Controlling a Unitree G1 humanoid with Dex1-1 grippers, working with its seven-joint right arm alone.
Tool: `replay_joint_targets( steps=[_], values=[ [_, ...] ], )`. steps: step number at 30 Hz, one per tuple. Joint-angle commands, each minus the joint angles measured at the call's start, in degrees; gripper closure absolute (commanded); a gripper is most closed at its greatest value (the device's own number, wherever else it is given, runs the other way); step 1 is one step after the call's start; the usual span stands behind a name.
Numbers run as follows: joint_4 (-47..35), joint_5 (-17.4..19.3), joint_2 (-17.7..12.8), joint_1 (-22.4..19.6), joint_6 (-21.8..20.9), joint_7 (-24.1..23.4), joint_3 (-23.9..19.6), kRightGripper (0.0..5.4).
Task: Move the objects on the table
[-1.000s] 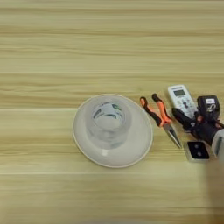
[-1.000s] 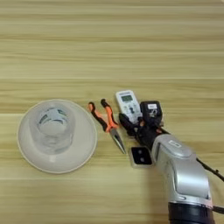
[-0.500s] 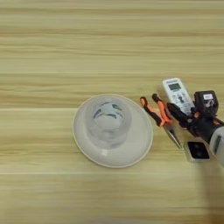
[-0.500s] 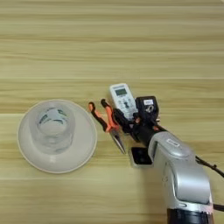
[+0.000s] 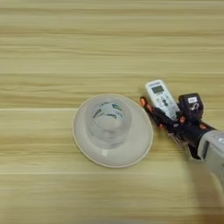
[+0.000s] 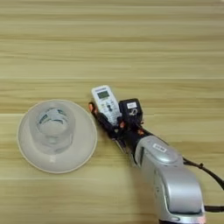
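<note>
Right of the plate (image 6: pixel 83 146) holding the tape roll, remote (image 6: pixel 106 103) held screen-end up-left, above the pliers (image 6: pixel 101 120) — gripper (image 6: pixel 114 127) holding it, finger spread unreadable — bare table (image 6: pixel 131 43) beyond.

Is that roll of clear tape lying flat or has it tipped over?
Flat. The roll of clear tape lies on the white plate, its round hole facing up.
</note>
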Motion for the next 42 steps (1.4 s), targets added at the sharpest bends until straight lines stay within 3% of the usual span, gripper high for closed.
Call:
replay_joint_targets(
  steps=[1, 18, 42],
  values=[
    [-3.7, -0.1, -0.1, -1.2, -1.9, -0.6, 1.7, 2.52],
    [-6.0, -1.8, 0.2, 2.5, -2.1, -0.7, 9.9, 2.52],
    [-4.0, -3.5, -0.3, 3.2, -2.8, -0.2, 12.3, 2.52]
  ],
)
